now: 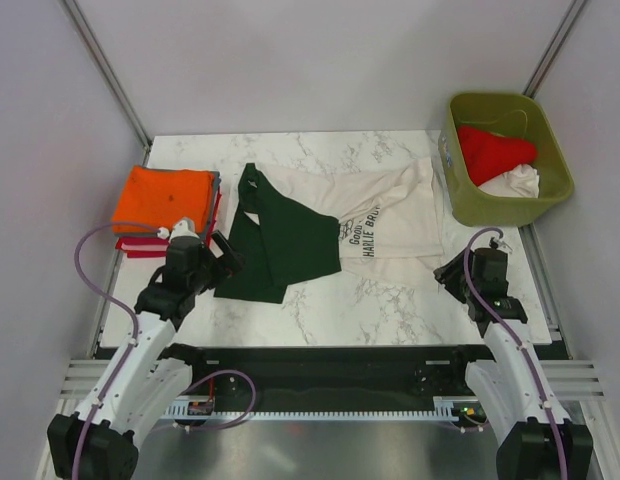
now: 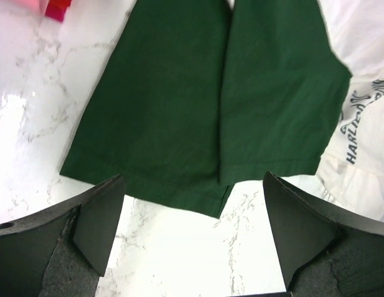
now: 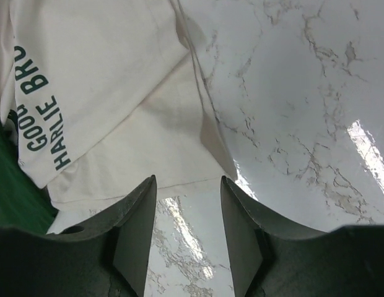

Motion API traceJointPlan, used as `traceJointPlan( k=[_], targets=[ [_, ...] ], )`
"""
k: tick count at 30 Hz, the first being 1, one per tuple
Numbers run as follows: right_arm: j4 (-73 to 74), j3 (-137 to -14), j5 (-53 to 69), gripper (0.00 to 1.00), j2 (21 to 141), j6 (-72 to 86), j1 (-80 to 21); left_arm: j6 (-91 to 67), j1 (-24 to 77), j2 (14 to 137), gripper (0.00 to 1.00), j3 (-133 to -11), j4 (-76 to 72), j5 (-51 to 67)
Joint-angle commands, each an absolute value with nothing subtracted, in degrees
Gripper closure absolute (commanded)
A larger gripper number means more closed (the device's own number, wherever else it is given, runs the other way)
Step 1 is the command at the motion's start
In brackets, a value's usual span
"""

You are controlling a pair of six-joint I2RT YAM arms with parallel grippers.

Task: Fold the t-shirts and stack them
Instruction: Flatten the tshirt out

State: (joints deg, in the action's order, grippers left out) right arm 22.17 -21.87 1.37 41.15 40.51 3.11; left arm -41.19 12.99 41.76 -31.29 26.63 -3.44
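A cream t-shirt (image 1: 390,205) with dark green sleeves (image 1: 280,240) and dark print lies partly folded across the middle of the marble table. Its two green sleeves (image 2: 198,105) overlap on the left. My left gripper (image 1: 226,256) hovers just short of the sleeves' near hem, open wide, with only bare table between its fingers (image 2: 96,226). My right gripper (image 1: 452,272) stands open near the cream hem (image 3: 179,148), holding nothing. At the far left sits a folded stack with an orange t-shirt (image 1: 162,198) on top of a red one (image 1: 140,245). A red t-shirt (image 1: 495,152) and a white one (image 1: 517,183) lie in the bin.
The olive-green plastic bin (image 1: 550,200) stands at the back right, on the table's corner. Metal rails (image 1: 320,375) run along the near edge by the arm bases. Grey walls close the sides and back.
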Motion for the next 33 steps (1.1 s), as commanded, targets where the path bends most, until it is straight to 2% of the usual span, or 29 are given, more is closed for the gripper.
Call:
traceJointPlan(
  k=[1,7,12,20,29,33],
  targets=[
    [24.17,-20.48,-0.09,0.47,39.73,40.96,3.16,-44.64,13.1,43.5,0.0,-32.69,30.75,-1.93],
    [24.08,-19.86,-1.4,0.55,40.34,43.06,3.16,-45.44,13.18,42.54,0.0,-31.99,30.24,-0.8],
    [22.59,-19.07,-1.23,0.58,42.27,44.21,3.16,-45.09,13.01,38.5,0.0,-28.93,27.17,-0.79],
    [18.03,-17.32,-0.79,0.57,45.26,45.0,3.16,-44.56,13.01,40.69,0.01,-27.51,26.63,-0.7],
    [12.23,-15.65,-0.18,0.56,51.84,45.7,3.16,-49.13,13.1,42.01,0.04,-27.07,29.71,-6.41],
    [9.85,-14.15,1.49,0.6,53.96,46.84,3.08,-49.31,13.09,43.24,0.04,-26.98,30.06,-7.64]
  ],
)
